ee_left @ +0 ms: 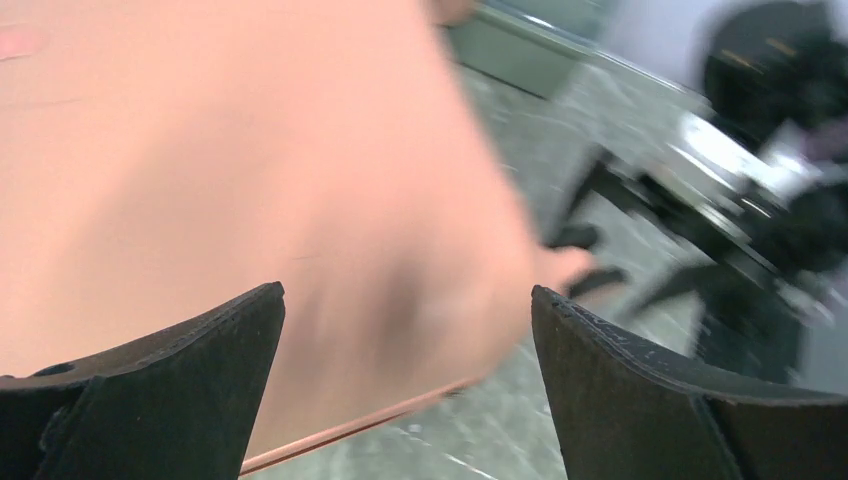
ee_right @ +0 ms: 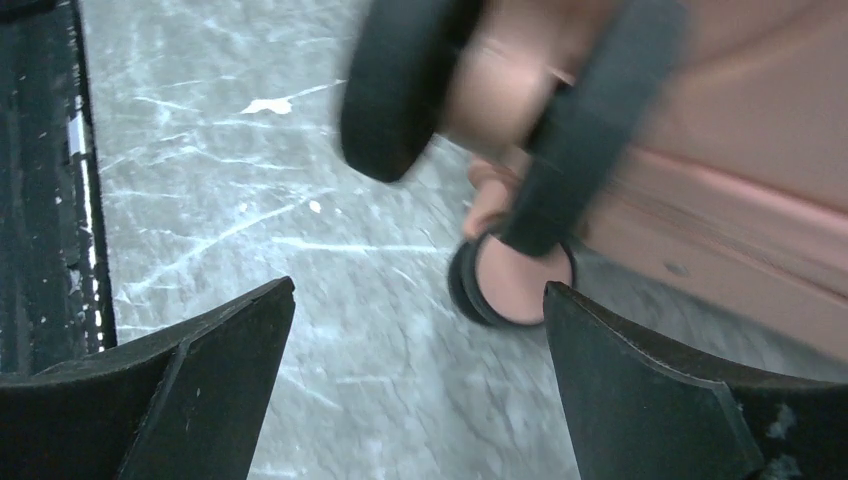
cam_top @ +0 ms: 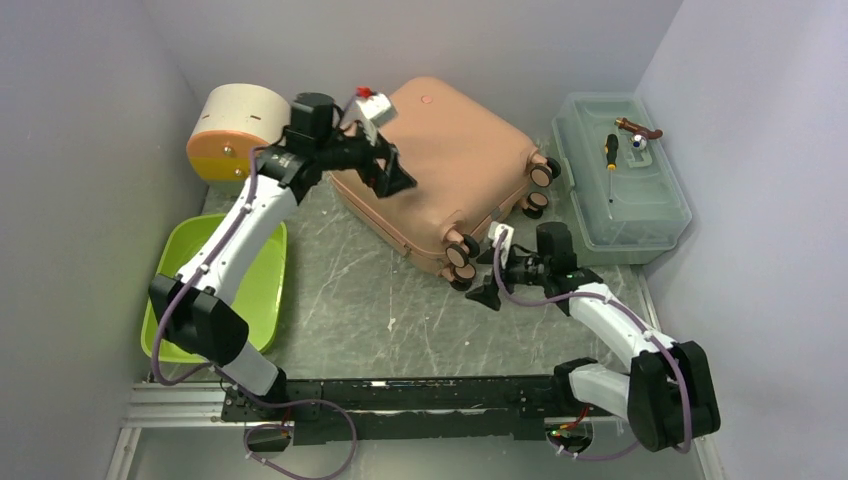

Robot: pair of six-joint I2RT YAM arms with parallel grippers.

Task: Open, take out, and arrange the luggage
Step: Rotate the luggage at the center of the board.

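The luggage (cam_top: pixel 450 160), a salmon-pink hard-shell suitcase with small dark wheels, lies flat and closed at the back middle of the table. My left gripper (cam_top: pixel 392 170) hangs open over its left near edge; in the left wrist view the pink shell (ee_left: pixel 230 170) fills the space ahead of the spread fingers and nothing is held. My right gripper (cam_top: pixel 492 285) stands open just in front of the suitcase's near corner wheels (cam_top: pixel 462 250). The right wrist view shows a wheel (ee_right: pixel 515 280) close to the right finger, blurred, with bare table between the fingers.
A cream half-round box with an orange front (cam_top: pixel 232 130) stands at the back left. A lime-green tray (cam_top: pixel 262 290) lies under the left arm. A translucent grey-green toolbox (cam_top: pixel 620 180) with a screwdriver on its lid stands at the right, near the wall.
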